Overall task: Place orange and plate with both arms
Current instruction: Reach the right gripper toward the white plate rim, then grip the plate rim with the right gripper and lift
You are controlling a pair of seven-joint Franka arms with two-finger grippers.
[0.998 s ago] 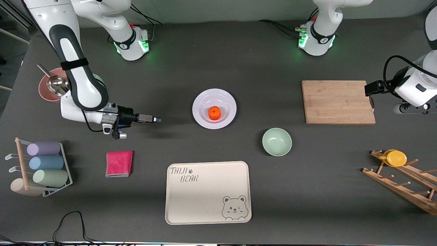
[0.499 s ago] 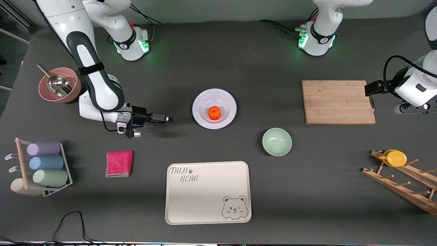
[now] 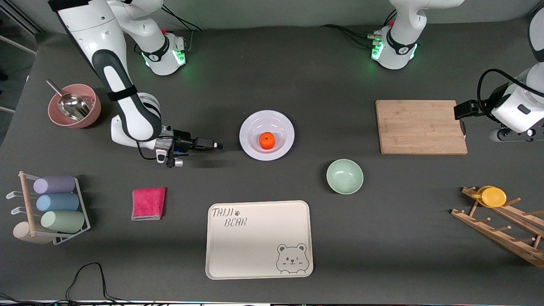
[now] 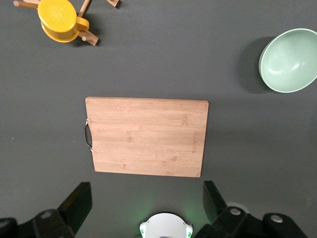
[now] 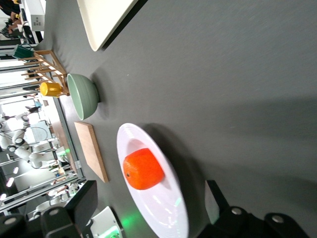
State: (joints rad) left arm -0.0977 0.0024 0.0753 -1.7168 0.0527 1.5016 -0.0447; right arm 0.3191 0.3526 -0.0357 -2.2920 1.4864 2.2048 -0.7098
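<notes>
The orange (image 3: 267,141) sits in the middle of the pale lavender-white plate (image 3: 248,127) at the table's centre. My right gripper (image 3: 219,145) is low over the table, tilted slantwise down and pointing at the plate's rim from the right arm's end, a short gap away. In the right wrist view its jaws (image 5: 151,206) are open and empty, with the plate (image 5: 130,139) and the orange (image 5: 143,168) just ahead of them. My left gripper (image 3: 463,129) waits, open and empty, over the edge of the wooden cutting board (image 3: 420,126); the left wrist view (image 4: 146,203) shows the board (image 4: 148,136) beneath.
A pale green bowl (image 3: 344,176) and a beige bear tray (image 3: 259,240) lie nearer the camera than the plate. A pink cloth (image 3: 148,203), a cup rack (image 3: 51,208) and a pink bowl with a scoop (image 3: 74,106) are at the right arm's end. A wooden rack holds a yellow cup (image 3: 493,196).
My right gripper has moved across the table toward the plate and now is close to its rim. The left arm, the plate and the orange have not moved.
</notes>
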